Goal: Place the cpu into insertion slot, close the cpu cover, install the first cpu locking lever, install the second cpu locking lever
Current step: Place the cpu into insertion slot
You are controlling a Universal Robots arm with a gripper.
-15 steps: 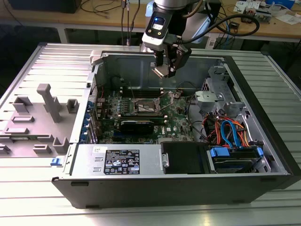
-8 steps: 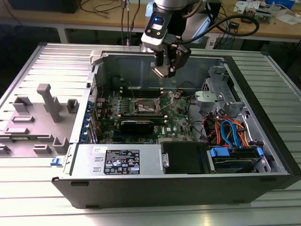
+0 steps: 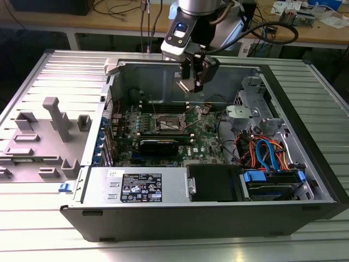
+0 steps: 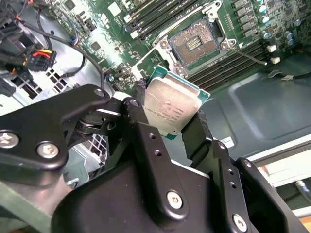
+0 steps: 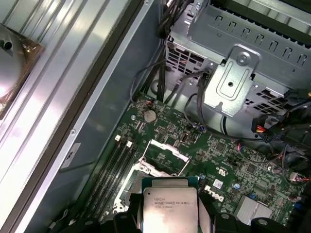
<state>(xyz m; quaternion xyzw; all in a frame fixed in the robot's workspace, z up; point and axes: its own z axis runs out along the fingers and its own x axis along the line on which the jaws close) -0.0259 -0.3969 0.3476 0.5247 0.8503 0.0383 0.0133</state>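
One cpu (image 4: 170,109) is clamped by its edges in the single end effector (image 3: 192,84), held above one uncovered insertion slot (image 4: 193,43).

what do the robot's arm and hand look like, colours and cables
The silvery-grey metal arm ends in a white and pale blue wrist housing, with a thick black cable looping beside it. The matte black hand has two jointed link fingers fastened with silver screws.
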